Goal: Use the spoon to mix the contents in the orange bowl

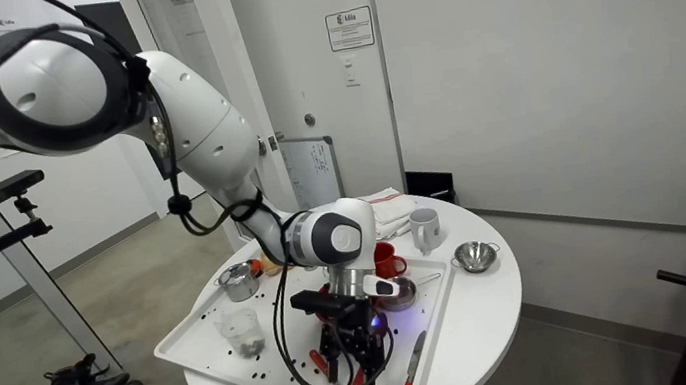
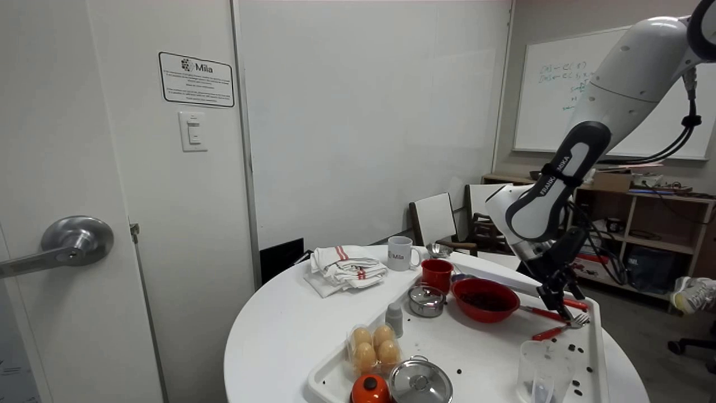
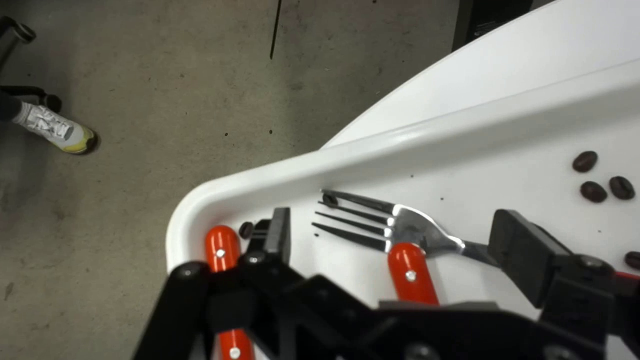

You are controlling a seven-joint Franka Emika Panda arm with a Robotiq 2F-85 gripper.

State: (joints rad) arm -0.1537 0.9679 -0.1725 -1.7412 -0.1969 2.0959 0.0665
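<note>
A posted notice (image 2: 196,79) headed "Mila" hangs left of a "Mila" mug (image 2: 398,254); next, a red-orange bowl (image 2: 482,317) holds dark contents (image 2: 485,301). Just beside it on the tray (image 2: 481,354) lies the spoon (image 3: 414,279), head unclear, the tip of its glossy, riveted red-orange handle between the spread fingers of the gripper (image 3: 395,239). The arm (image 2: 612,101) reads "FRANK" and "MIKA."

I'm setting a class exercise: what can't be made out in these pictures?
Spoon, wrist view: hidden past its handle end by the gripper.
Fork, wrist view: handle partly behind the gripper.
Contents of the orange bowl, in an exterior view: dark, too small to identify.
Clear cup, in an exterior view: cut by the bottom edge.
</note>
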